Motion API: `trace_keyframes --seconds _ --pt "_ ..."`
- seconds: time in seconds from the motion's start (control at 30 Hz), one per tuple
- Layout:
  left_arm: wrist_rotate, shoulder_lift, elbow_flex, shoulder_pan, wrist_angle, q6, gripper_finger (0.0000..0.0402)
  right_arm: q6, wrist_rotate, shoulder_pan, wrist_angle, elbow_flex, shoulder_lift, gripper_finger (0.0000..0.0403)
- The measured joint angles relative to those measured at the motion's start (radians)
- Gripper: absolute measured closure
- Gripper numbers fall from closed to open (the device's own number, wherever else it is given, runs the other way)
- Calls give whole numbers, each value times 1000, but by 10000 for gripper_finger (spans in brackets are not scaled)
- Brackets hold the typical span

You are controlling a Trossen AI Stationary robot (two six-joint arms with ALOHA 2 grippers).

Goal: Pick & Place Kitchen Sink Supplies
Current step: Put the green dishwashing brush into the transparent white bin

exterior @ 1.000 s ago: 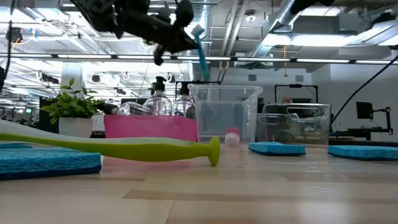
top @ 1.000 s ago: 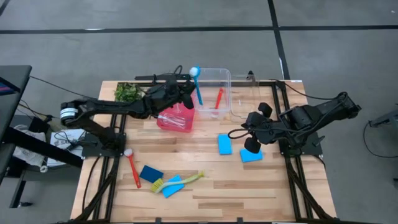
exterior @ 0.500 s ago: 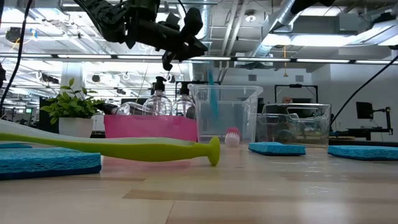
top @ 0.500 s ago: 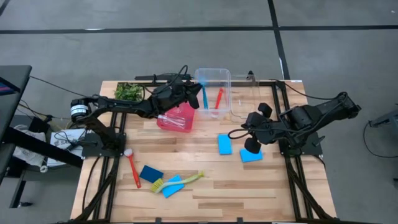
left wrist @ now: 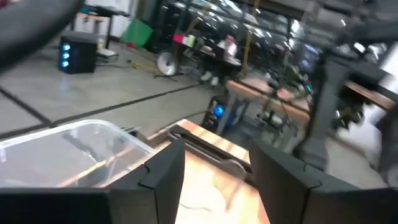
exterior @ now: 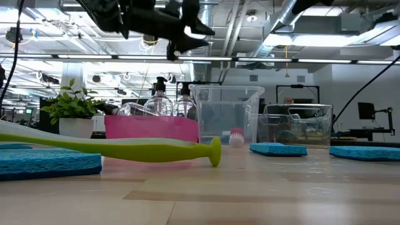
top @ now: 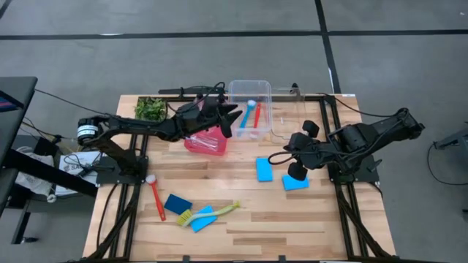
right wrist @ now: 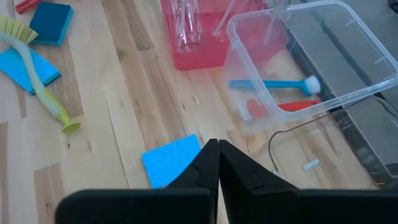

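Note:
My left gripper (top: 231, 117) hangs open and empty over the left rim of a clear bin (top: 265, 88); its two fingers stand apart in the left wrist view (left wrist: 214, 180). In that bin a blue brush (top: 247, 113) lies beside a red brush (top: 257, 115); the right wrist view shows the blue brush (right wrist: 273, 84) too. Clear bottles lie in the red tray (top: 206, 139). My right gripper (top: 292, 157) is shut and empty above the table, near two blue sponges (top: 264, 169) (top: 295, 183).
Near the front left lie a red brush (top: 156, 196), two blue sponges (top: 177, 203) (top: 202, 218) and a yellow-green brush (top: 212, 212). A leafy plant (top: 150, 108) stands at the far left. A second clear bin (top: 289, 109) stands right of the first.
My left gripper has opened and let go of the blue brush, which it held upright over the clear bin. The brush has dropped into the bin and now lies beside the red brush. The gripper has shifted slightly toward the bin.

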Motion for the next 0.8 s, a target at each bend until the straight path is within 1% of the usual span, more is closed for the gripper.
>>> trace_keyframes --seconds 0.1,0.2,0.27,0.37,0.47,0.57,0.67,0.73,0.8 --pt "0 -62 0 -57 -87 60 230 -34 6 -1 0 0 0 402" --pt "-11 -137 0 -129 -257 88 242 -89 31 -13 5 0 0 402" --pt "-57 -184 0 -185 -383 86 250 -136 33 -28 23 0 0 402" --pt "-155 -231 0 -280 -537 82 260 -211 35 -53 79 0 0 402" --pt "-242 -260 -15 -370 -638 70 266 -305 33 -78 152 0 0 402" --pt "-300 -282 -42 -440 -732 -4 268 -419 32 -102 236 0 0 402" --pt "-309 -296 -60 -494 -827 -134 268 -499 31 -120 302 0 0 402" --pt "-286 -296 -71 -532 -882 -212 268 -512 28 -130 323 0 0 402" --pt "-244 -295 -85 -569 -931 -252 268 -510 28 -135 331 0 0 402"
